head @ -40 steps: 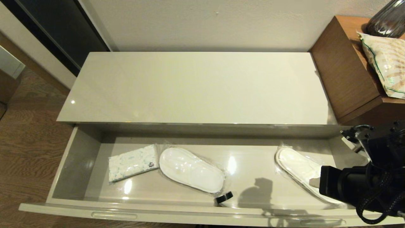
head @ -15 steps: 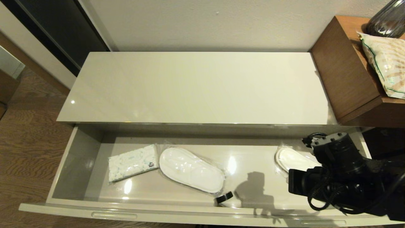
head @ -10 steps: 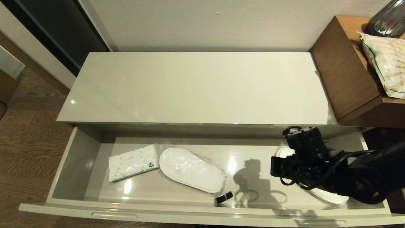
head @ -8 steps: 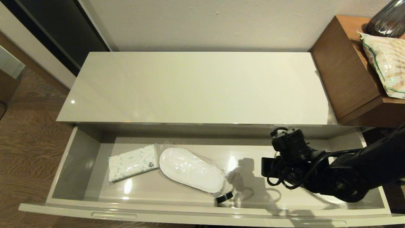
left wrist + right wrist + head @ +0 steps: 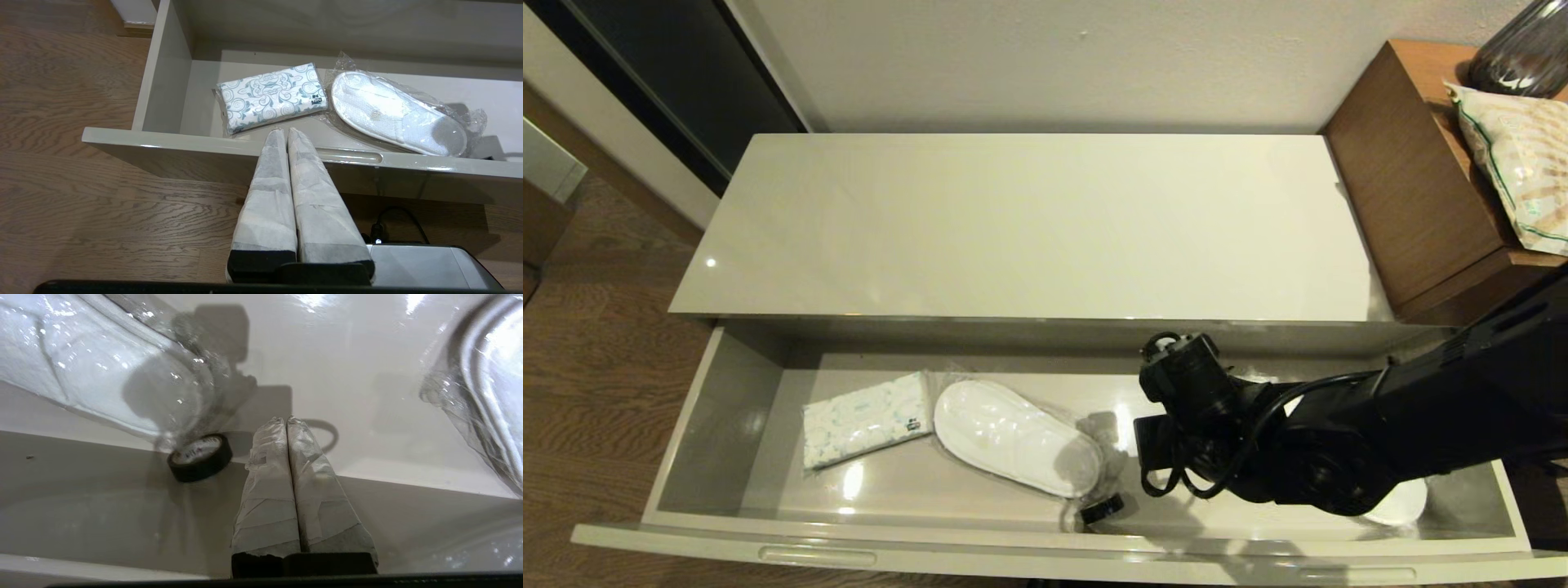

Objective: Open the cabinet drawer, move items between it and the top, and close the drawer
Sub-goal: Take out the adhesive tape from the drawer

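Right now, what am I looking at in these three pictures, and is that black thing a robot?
Yes, the black thing is a robot's right arm, seen from a camera on its head. It reaches into an open cabinet drawer. The other two pictures come from cameras on its wrists, looking along the taped fingers.

Inside the drawer lie a tissue pack, two white slippers in plastic wrap and a small black tape roll.

The right gripper is shut, holds nothing, and hangs beside the tape roll. The left gripper is shut too, outside the drawer front. The cabinet top has nothing on it.
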Motion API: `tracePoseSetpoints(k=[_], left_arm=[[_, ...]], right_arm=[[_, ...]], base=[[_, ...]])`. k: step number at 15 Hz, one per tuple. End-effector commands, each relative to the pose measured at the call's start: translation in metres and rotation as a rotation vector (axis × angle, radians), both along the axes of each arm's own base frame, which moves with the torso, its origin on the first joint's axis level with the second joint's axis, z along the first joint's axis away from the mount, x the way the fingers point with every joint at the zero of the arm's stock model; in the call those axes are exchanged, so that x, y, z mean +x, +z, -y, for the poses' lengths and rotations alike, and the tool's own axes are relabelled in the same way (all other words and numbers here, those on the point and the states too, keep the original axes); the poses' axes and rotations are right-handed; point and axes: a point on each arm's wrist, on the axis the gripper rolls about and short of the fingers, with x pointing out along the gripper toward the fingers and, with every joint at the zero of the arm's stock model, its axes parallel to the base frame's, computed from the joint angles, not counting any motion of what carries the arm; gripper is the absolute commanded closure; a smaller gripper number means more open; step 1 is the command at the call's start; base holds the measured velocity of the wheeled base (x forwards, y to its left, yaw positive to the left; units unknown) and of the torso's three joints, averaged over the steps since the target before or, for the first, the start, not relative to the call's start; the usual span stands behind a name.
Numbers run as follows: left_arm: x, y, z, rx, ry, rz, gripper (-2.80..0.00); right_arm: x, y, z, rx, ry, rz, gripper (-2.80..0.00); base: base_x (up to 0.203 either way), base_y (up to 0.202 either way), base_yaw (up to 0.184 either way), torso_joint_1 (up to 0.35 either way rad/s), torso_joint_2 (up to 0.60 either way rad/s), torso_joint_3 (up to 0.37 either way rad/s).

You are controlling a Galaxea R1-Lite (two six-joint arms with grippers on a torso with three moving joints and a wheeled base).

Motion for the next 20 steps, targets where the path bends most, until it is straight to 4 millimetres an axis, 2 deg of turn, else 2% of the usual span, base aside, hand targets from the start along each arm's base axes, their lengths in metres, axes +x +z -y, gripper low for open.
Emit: tracePoseSetpoints(k=[1, 4, 12, 20], left_arm=[[0.0, 0.0, 0.0, -0.001, 0.001, -0.002, 0.0], [0.0, 0.0, 0.0, -0.001, 0.001, -0.002, 0.0], [0.0, 0.0, 0.0, -0.001, 0.001, -0.001, 0.0], [0.0, 0.0, 0.0, -0.001, 0.001, -0.002, 0.0]], right_arm=[[0.012, -0.008, -0.013, -0.009, 0.004, -0.006, 0.0], [0.008, -0.034, -0.032, -0.047, 0.044, -0.05, 0.0], [0.015, -0.08, -0.04, -0.068, -0.002, -0.126, 0.0], [0.05, -0.105, -0.056, -0.024, -0.017, -0.064, 0.0]], base=[[0.0, 0.0, 0.0, 0.0, 0.0, 0.0], [0.0, 0.0, 0.0, 0.0, 0.0, 0.0], [0.0, 0.0, 0.0, 0.0, 0.0, 0.0], [0.0, 0.0, 0.0, 0.0, 0.0, 0.0]])
